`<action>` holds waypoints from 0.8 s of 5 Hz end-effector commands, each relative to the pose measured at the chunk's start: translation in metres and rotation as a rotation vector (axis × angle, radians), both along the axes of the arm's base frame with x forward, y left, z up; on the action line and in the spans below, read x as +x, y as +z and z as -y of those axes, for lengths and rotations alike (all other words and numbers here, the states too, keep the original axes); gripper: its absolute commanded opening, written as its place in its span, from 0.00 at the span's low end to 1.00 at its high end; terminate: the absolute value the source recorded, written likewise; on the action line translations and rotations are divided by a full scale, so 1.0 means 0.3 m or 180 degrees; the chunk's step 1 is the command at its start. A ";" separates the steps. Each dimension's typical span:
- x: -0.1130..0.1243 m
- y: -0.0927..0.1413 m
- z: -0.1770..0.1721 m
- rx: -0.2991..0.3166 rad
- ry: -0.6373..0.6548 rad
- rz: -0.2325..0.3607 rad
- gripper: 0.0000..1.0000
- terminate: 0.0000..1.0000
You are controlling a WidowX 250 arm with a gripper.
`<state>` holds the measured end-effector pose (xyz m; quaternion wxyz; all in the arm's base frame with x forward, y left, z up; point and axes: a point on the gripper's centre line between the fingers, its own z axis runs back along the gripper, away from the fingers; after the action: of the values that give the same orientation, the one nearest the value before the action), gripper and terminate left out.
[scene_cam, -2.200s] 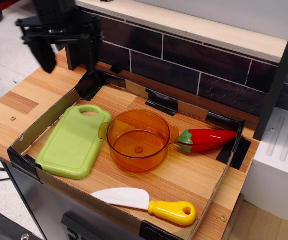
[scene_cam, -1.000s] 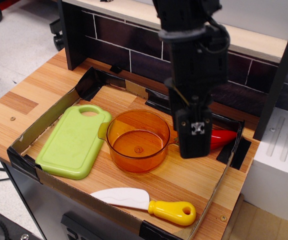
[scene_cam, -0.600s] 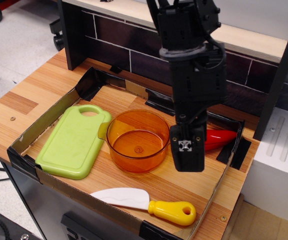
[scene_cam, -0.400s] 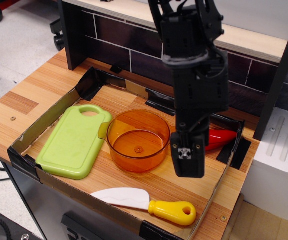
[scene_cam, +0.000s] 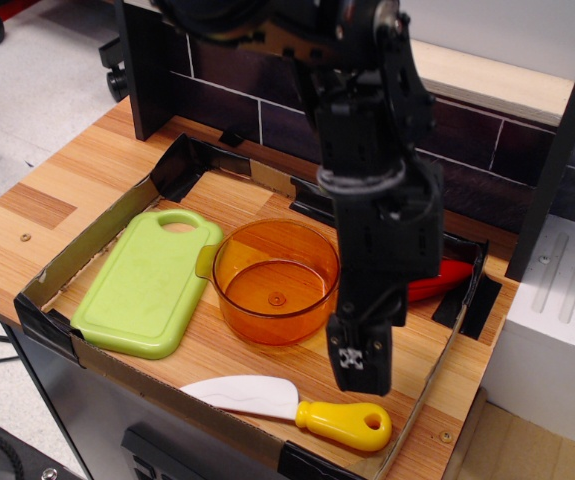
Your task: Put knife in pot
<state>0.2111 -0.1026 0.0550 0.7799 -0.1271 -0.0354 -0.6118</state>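
Note:
The knife [scene_cam: 297,405], with a white curved blade and a yellow handle, lies flat along the front wall of the cardboard tray, handle to the right. The orange transparent pot [scene_cam: 275,282] stands empty in the middle of the tray. My gripper [scene_cam: 359,365] hangs from the black arm, pointing down. It is just above and behind the knife's handle and to the right of the pot, apart from both. I see it side-on with one finger face showing, so the gap between the jaws is hidden. It holds nothing that I can see.
A light-green cutting board [scene_cam: 147,285] lies left of the pot. A red chili toy [scene_cam: 447,278] lies behind my arm at the right, partly hidden. Low cardboard walls [scene_cam: 77,255] ring the tray. A dark tiled back wall [scene_cam: 237,100] stands behind, and a white block [scene_cam: 567,320] stands at the right.
My arm has swung in from the far left to the right of the pot. It then came down and forward towards the knife's handle. The objects have not moved.

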 end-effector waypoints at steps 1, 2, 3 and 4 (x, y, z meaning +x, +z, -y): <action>-0.016 -0.070 -0.076 0.0081 -0.0097 0.0116 1.00 0.00; -0.024 -0.115 -0.081 0.0171 -0.0215 0.0205 1.00 0.00; -0.028 -0.153 -0.072 0.0227 -0.0214 0.0183 1.00 0.00; -0.041 -0.182 -0.062 0.0234 -0.0198 0.0173 1.00 0.00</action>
<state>0.2058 -0.1033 -0.0005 0.7674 -0.0830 -0.0301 -0.6350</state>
